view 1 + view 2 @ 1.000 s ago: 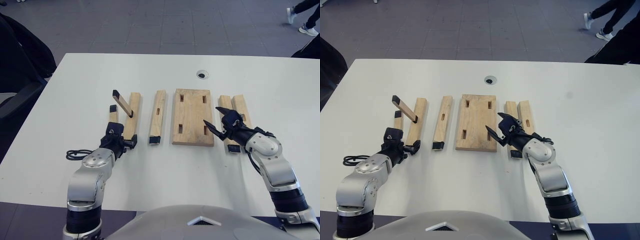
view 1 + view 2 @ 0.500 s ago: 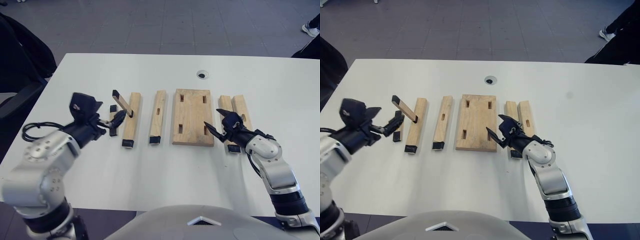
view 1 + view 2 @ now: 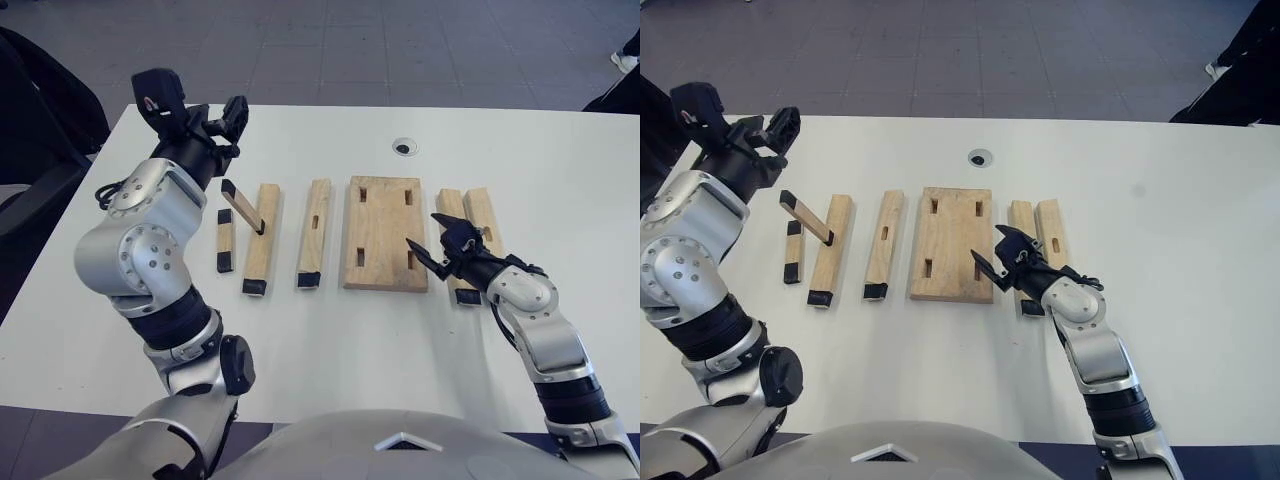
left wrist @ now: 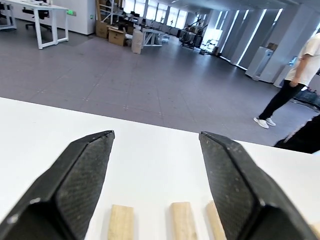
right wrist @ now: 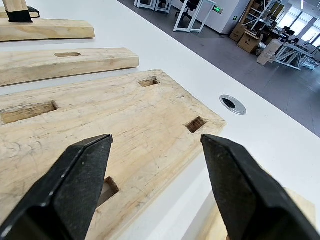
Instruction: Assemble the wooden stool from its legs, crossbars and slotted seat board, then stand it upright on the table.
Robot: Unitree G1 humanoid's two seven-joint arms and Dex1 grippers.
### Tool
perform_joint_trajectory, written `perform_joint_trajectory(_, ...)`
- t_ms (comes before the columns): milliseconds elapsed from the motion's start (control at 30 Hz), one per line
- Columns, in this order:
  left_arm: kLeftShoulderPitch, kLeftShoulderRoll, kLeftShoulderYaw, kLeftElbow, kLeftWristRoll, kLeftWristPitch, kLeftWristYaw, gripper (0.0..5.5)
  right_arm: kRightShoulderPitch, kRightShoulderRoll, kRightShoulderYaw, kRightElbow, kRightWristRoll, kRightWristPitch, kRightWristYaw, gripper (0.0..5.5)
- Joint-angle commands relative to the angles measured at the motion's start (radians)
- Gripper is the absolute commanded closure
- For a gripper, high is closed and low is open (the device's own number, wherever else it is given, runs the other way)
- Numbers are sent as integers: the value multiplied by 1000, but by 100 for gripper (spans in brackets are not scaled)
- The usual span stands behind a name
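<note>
A white tabletop (image 3: pixel 560 160) carries the stool's pale wooden parts, laid side by side. The slotted seat board (image 3: pixel 384 233) lies flat in the middle. It is a rough-grained rectangle with four small rectangular slots, one near each corner.

To its left lie two legs, apart from each other. The inner left leg (image 3: pixel 315 232) lies alone. The outer left leg (image 3: pixel 262 238) has a thin crossbar (image 3: pixel 243 206) meeting its top face and slanting up and away to the left. A shorter crossbar (image 3: pixel 225 240) lies flat just beside that leg.

To the right of the board two more legs lie close together, the inner right leg (image 3: pixel 447 210) and the outer right leg (image 3: pixel 481 218). Several pieces end in black caps.

The right gripper (image 3: pixel 422 230) hovers low over the board's near right corner, partly covering the inner right leg. Its dark, textured fingers (image 5: pixel 85 170) are spread wide and hold nothing.

The left gripper (image 3: pixel 222 118) is raised above the tabletop's far left area, well apart from the parts. Its fingers (image 4: pixel 75 170) are also spread wide and hold nothing.

A round cable hole (image 3: pixel 403 150) sits in the tabletop beyond the board. Grey tiled floor (image 3: pixel 330 50) lies beyond the far edge.
</note>
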Motion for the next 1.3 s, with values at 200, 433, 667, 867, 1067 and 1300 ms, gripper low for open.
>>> perform_joint_trajectory(200, 43, -24, -91, 67, 77, -141, 37, 234, 1, 12, 7, -12, -12, 6, -11, 223)
perform_joint_trajectory(433, 101, -20, -106, 126, 110, -272, 40, 234, 4, 8, 8, -16, -13, 10, -4, 223)
perform_joint_trajectory(667, 84, -29, -105, 124, 98, -355, 34, 234, 13, 8, 11, -16, -15, 7, -1, 223)
perform_joint_trajectory(867, 106, 2, -98, 165, 99, -389, 5, 234, 10, 8, 12, -15, -16, 6, 0, 223)
perform_joint_trajectory(1067, 32, 42, -119, 96, 155, -599, -10, 234, 6, 10, 15, -10, -20, 3, 1, 223)
perform_joint_trajectory(1300, -12, 55, -110, 101, 149, -706, -4, 234, 5, 11, 17, -10, -24, 0, 3, 223)
